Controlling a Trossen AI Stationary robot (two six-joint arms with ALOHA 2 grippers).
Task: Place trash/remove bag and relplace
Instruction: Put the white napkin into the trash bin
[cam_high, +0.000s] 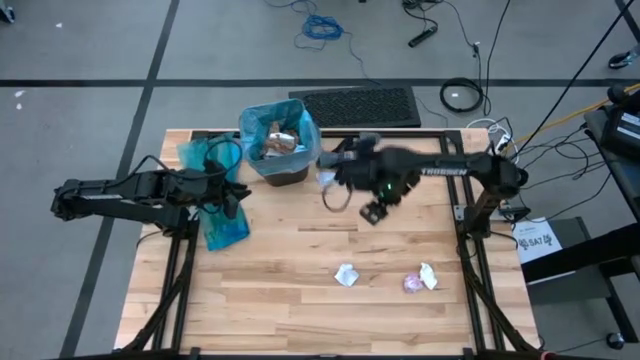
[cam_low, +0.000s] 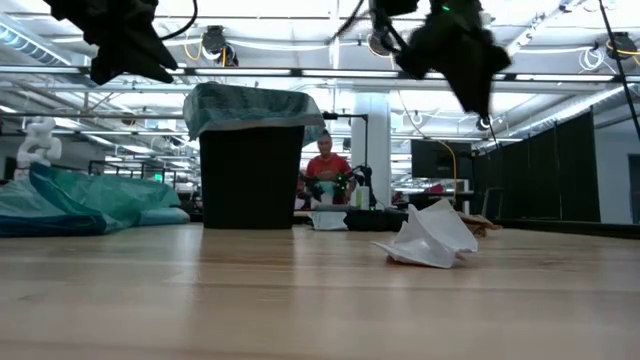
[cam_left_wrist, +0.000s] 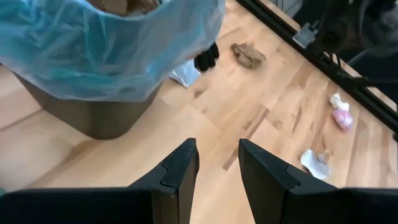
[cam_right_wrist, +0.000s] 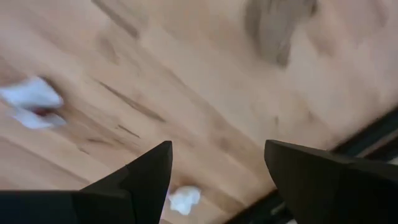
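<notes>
1. The right fingers (cam_right_wrist: 217, 180) stand spread wide with nothing between them, hanging above bare wood near the middle of the overhead picture. I judge the step in hand is fetching another scrap, so keep them wide until they straddle one.
2. The left fingers (cam_left_wrist: 217, 165) are partly spread and empty, pointed at the counter (cam_high: 300, 300) beside the bin (cam_high: 280, 145), at the picture's left centre; that arm can wait there.
3. Loose trash lies low in the overhead picture: a white scrap (cam_high: 346, 274) and a white-and-pink pair (cam_high: 421, 279) to its right. More sits just right of the bin.
4. The bin, upper middle, already holds scraps inside its blue bag (cam_high: 262, 120). Come down straight over the nearest scrap, pinch its bulk, and lift clear of the rim before letting go.
5. A spare blue bag (cam_high: 222, 228) lies at left; avoid dragging it.
</notes>
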